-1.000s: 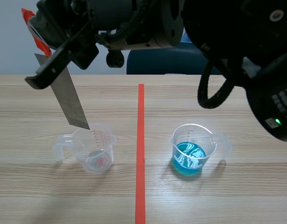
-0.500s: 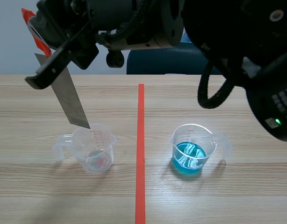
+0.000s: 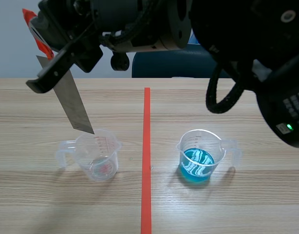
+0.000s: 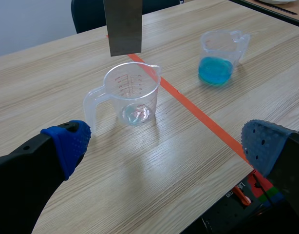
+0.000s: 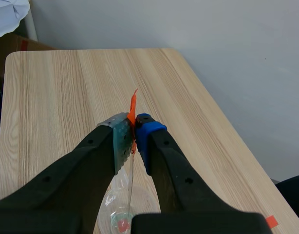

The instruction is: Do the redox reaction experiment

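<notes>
While the right fingers [image 5: 150, 139] press together on the top end of a metal strip [image 3: 74, 105], they sit at the upper left of the scene frame, on the arm that comes in from the right and crosses the frame's top. An orange-red tab [image 3: 35, 31] sticks up from the strip above the grip. The strip hangs tilted, its lower edge just above the far rim of a clear cup [image 3: 98, 156] and not inside it. In the right wrist view the strip shows edge-on as a thin line between the pads, with the cup directly under the fingers.

The left fingers [image 4: 66, 144] stand wide apart and hold nothing. In the left wrist view the clear cup stands ahead of them on the surface [image 3: 237, 97], its handle turned toward the blue pad on the nearer side, and the strip's flat end hangs above its mouth.

The clear cup stands at the lower left of the scene frame, left of the orange-red line, handle pointing to the frame's left. It carries red measuring marks, and a small reddish patch shows at its bottom.

A second cup [image 3: 200, 156], holding blue liquid, stands at the lower right of the scene frame, right of the line and well apart from the clear cup, handle pointing right. Neither arm touches it.

A dark blue chair [image 3: 169, 63] shows behind the far edge of the surface.
</notes>
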